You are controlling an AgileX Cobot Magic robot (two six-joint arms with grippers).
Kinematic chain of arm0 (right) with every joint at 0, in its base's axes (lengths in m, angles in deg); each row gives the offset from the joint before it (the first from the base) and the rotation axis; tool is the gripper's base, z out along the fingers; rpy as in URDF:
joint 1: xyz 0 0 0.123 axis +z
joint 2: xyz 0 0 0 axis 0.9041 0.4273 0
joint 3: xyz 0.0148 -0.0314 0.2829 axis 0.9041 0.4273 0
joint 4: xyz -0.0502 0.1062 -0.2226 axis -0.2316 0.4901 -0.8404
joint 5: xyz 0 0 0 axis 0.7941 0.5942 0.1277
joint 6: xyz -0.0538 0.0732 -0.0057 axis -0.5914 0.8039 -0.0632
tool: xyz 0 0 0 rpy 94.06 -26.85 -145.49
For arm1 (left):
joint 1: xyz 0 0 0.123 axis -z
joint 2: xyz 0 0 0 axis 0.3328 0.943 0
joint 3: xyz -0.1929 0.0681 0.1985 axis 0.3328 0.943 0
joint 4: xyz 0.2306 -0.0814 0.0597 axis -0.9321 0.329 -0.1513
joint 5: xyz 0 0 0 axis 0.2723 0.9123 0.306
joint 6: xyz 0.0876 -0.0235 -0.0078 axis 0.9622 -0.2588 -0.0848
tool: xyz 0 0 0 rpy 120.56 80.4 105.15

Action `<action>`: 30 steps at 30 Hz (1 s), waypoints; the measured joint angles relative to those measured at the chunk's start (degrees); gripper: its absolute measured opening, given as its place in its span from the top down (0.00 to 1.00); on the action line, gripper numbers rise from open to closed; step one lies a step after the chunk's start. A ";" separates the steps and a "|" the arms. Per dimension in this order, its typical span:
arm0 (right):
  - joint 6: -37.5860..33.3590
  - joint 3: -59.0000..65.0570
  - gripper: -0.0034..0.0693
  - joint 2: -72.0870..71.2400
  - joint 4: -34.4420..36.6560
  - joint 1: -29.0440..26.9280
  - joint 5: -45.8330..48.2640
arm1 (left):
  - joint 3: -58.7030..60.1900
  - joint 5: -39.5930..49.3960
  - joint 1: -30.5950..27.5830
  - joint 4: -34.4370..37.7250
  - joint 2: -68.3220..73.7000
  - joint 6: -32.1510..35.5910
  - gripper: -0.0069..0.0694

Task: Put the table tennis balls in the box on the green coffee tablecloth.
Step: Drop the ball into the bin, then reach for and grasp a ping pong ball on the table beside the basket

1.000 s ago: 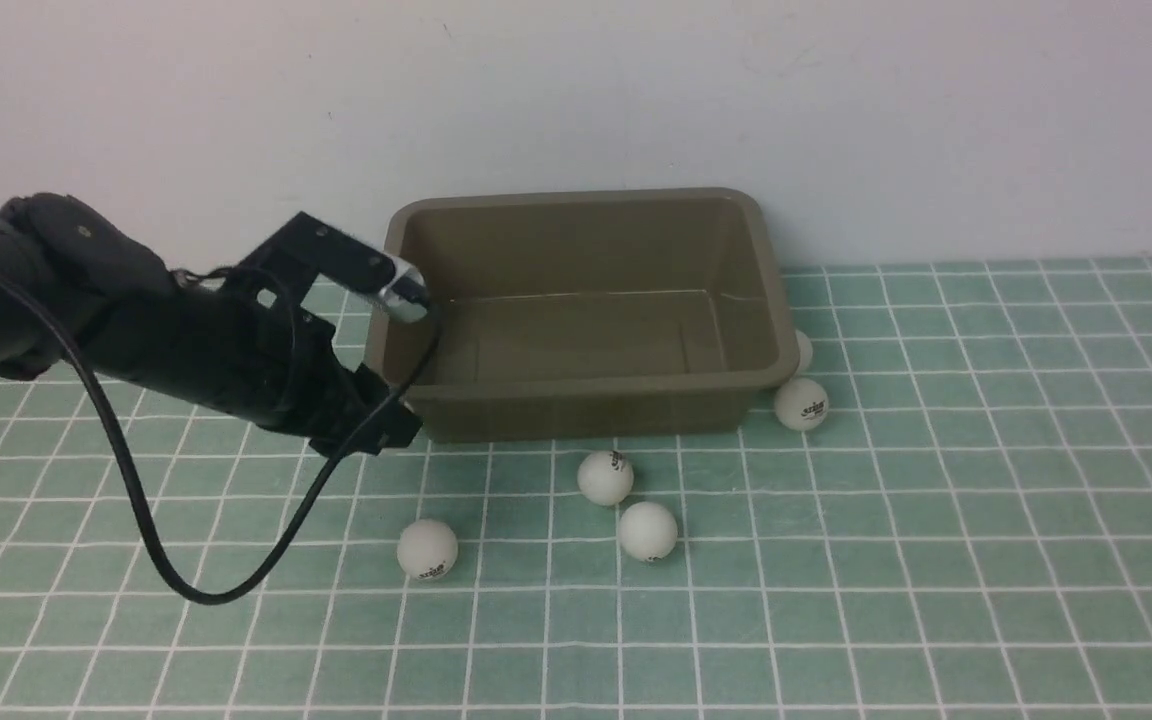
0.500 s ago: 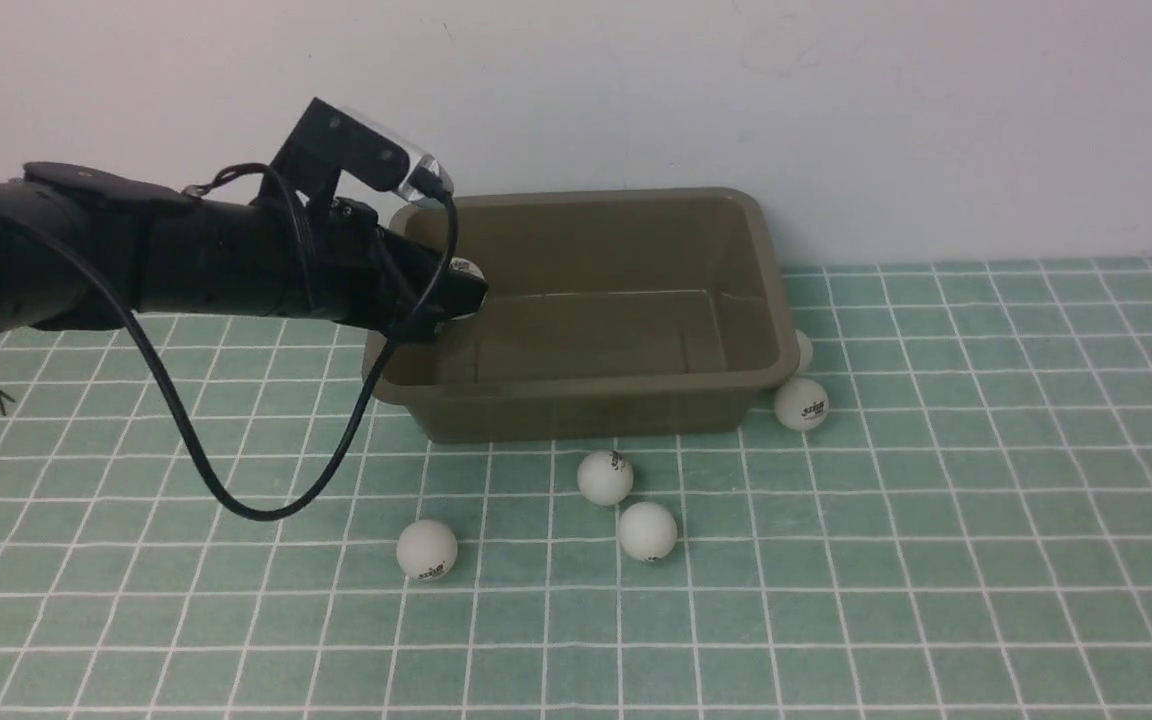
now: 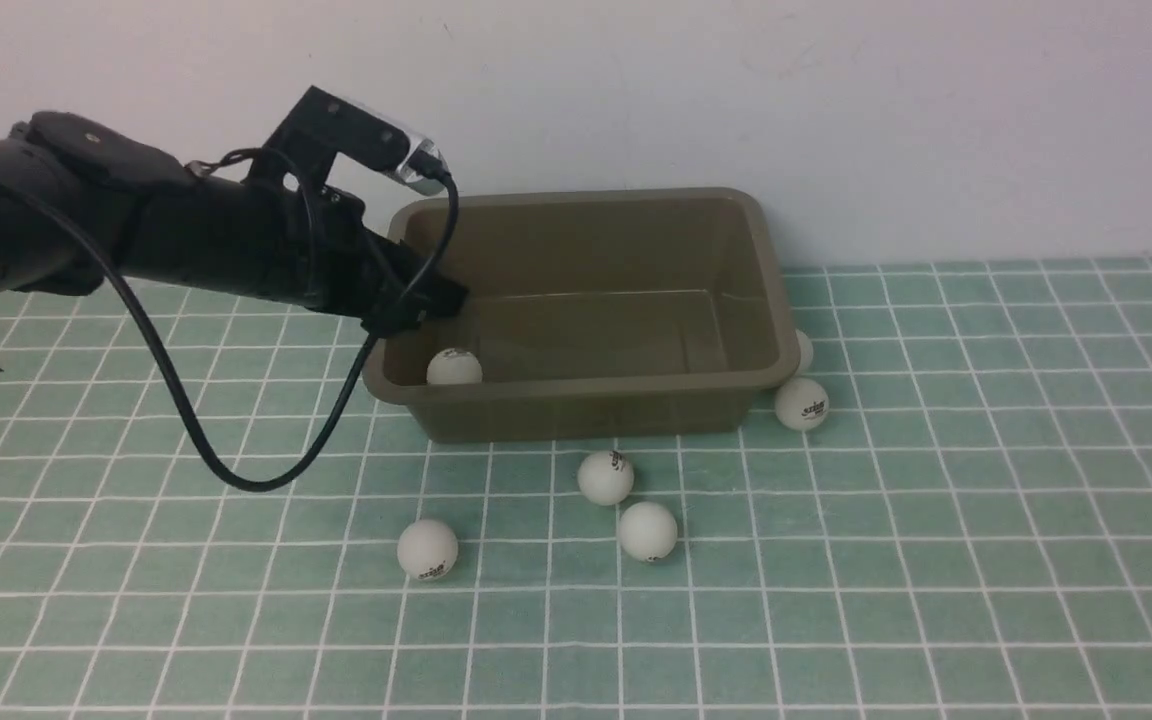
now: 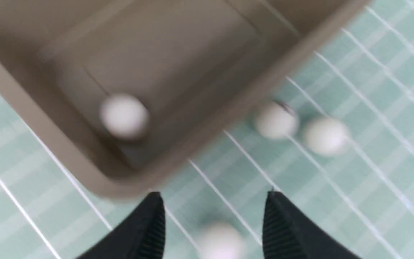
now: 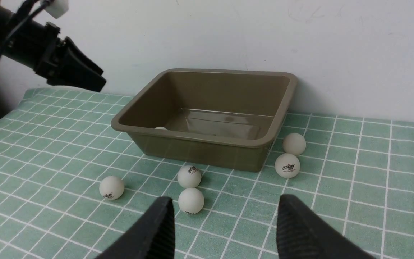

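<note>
Currently one ball (image 3: 454, 367) is contained in the box (image 3: 576, 415), at its near left corner; five balls (image 3: 605, 477) are scattered outside on the cloth (image 3: 936, 560). The left gripper (image 3: 441, 298), over the box's left rim, and the right gripper (image 5: 225, 230) are spread, empty.

left arm (image 3: 156, 245): matte black | cable (image 3: 254, 487): black loop | wrist camera (image 3: 351, 130) (silver-tipped) | left pincer (image 4: 213, 196): ribbed black fingers (image 4: 146, 233)

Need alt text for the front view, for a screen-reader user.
One white table tennis ball lies inside the olive-brown box at its near left corner, below the left gripper of a black arm reaching in from the left. Outside, on the green checked tablecloth, three balls sit in front of the box and two more by its right end.
</note>
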 joint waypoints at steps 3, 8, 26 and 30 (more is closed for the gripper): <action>0.00 0.00 0.46 0.00 -0.24 0.00 -0.04 | -0.07 9.14 0.00 -2.25 -3.48 -8.09 0.51; -1.11 0.00 0.46 0.00 -0.48 0.00 -0.14 | -0.09 19.96 0.00 -2.73 -5.24 -14.34 0.62; -2.96 0.00 0.46 0.00 -0.50 0.00 -0.21 | 16.75 11.34 3.98 -8.71 -5.18 -21.02 0.55; -2.96 0.00 0.46 0.00 -0.50 0.00 -0.21 | 17.50 -0.47 5.32 -4.91 -5.12 -14.79 0.42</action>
